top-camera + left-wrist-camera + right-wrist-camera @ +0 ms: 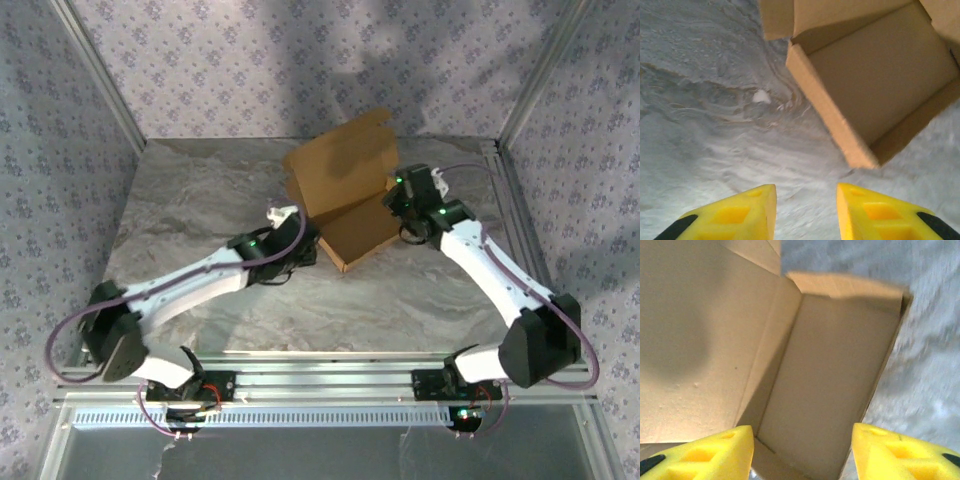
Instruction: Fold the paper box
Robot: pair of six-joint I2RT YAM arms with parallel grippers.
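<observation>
Your right gripper (801,429) is the nearer one. Its yellow fingers stand spread wide and clamp nothing, and the plain brown cardboard paper box (362,232) lies straight ahead of them. Its shallow tray runs lengthwise away from the jaws, with its near wall low in the gap between the two fingers. The raised lid panel (695,340) stands to the left of those jaws, so I judge that any closing push has to come from that side. Your left gripper (805,192) is also parted and empty. From it the box lies ahead and off to the right, clear of both fingers, with its long side wall (827,100) slanting across the view and only grey marbled tabletop (715,140) directly in front.
</observation>
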